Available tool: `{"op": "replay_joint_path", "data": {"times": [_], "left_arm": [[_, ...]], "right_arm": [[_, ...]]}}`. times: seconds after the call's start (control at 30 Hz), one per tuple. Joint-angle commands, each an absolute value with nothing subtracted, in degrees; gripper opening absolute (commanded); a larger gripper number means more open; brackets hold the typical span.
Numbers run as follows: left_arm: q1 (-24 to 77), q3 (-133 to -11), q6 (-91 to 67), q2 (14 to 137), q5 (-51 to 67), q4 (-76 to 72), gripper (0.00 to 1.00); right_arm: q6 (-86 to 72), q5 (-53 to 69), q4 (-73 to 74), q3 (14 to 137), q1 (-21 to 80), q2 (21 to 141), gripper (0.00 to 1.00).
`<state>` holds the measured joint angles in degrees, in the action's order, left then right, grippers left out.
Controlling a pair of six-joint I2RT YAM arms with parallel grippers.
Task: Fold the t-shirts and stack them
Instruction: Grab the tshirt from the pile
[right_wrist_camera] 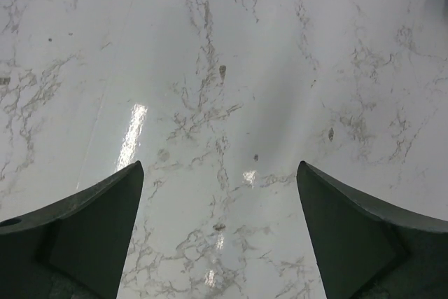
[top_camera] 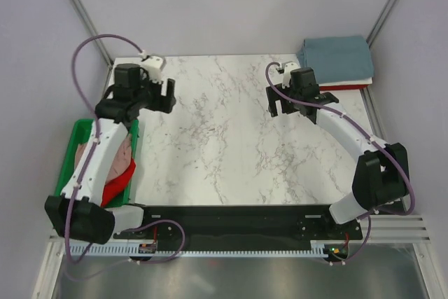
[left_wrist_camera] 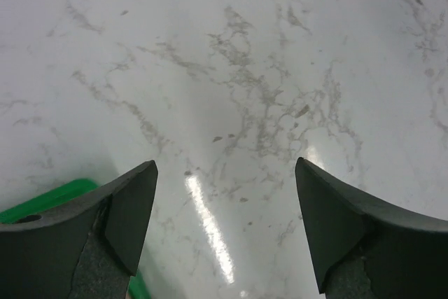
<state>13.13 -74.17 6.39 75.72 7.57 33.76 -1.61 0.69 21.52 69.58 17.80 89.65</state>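
A folded grey-blue t-shirt [top_camera: 337,59] lies on top of a stack at the table's back right corner, with a white layer and a red edge [top_camera: 344,87] showing beneath it. A dusty-pink t-shirt [top_camera: 126,153] and a bright red t-shirt [top_camera: 119,185] lie crumpled in the green tray [top_camera: 70,155] at the left, partly hidden by my left arm. My left gripper [top_camera: 166,94] is open and empty over the table's back left; in the left wrist view [left_wrist_camera: 224,173] only bare marble shows between its fingers. My right gripper [top_camera: 282,105] is open and empty left of the stack, also over bare marble in the right wrist view [right_wrist_camera: 218,173].
The white marble table [top_camera: 224,145] lies between the arms. The tray's green corner shows in the left wrist view [left_wrist_camera: 49,201]. Grey walls enclose the back and sides. A black rail runs along the near edge.
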Motion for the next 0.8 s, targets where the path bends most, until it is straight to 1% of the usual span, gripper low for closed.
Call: {"op": "replay_joint_path", "data": {"times": [0.0, 0.03, 0.07, 0.17, 0.2, 0.23, 0.27, 0.33, 0.37, 0.47, 0.5, 0.6, 0.77], "left_arm": [[4.0, -72.0, 12.9, 66.0, 11.8, 41.8, 0.86], [1.4, -71.3, 14.7, 64.2, 12.6, 44.3, 0.86], [-3.9, -70.3, 16.3, 62.2, 12.9, 44.9, 0.86], [-12.6, -67.9, 23.4, 56.1, 12.9, 48.6, 0.86], [-14.8, -67.5, 26.1, 55.6, 12.9, 50.1, 0.86], [-19.6, -67.2, 27.2, 55.5, 13.2, 52.2, 0.85], [-22.3, -67.1, 28.5, 55.7, 14.7, 53.5, 0.83], [-26.5, -66.4, 32.1, 56.8, 15.4, 55.3, 0.78], [-27.0, -65.8, 33.6, 56.9, 15.6, 56.2, 0.77], [-27.5, -63.5, 33.7, 58.8, 17.0, 56.2, 0.74], [-27.5, -63.2, 33.3, 59.8, 17.0, 56.4, 0.7], [-27.6, -63.6, 31.3, 64.2, 17.5, 56.5, 0.64], [-27.1, -67.2, 31.1, 70.6, 16.0, 58.0, 0.61]], "right_arm": [[2.3, 2.2, 24.3, 68.5, 18.1, 85.4, 0.98], [2.6, 2.2, 24.8, 68.1, 18.2, 85.2, 0.98], [2.7, 1.5, 25.4, 68.0, 18.2, 85.0, 0.98], [0.2, 1.4, 26.8, 67.0, 17.6, 85.2, 0.98], [-1.4, 4.0, 27.2, 66.5, 16.2, 85.3, 0.98], [-1.3, 7.9, 27.7, 65.7, 15.1, 85.9, 0.98], [-1.1, 16.3, 28.1, 65.4, 14.1, 86.5, 0.98], [-1.0, 22.0, 28.6, 65.1, 12.0, 88.2, 0.98], [-1.1, 24.3, 28.3, 65.1, 11.7, 88.5, 0.98], [-1.1, 26.0, 28.1, 66.4, 11.8, 89.6, 0.98], [-0.8, 27.2, 28.2, 67.0, 11.7, 90.6, 0.98], [1.6, 28.6, 30.4, 70.2, 11.7, 93.3, 0.98], [5.2, 27.1, 31.1, 72.8, 11.8, 96.8, 0.98]]}}
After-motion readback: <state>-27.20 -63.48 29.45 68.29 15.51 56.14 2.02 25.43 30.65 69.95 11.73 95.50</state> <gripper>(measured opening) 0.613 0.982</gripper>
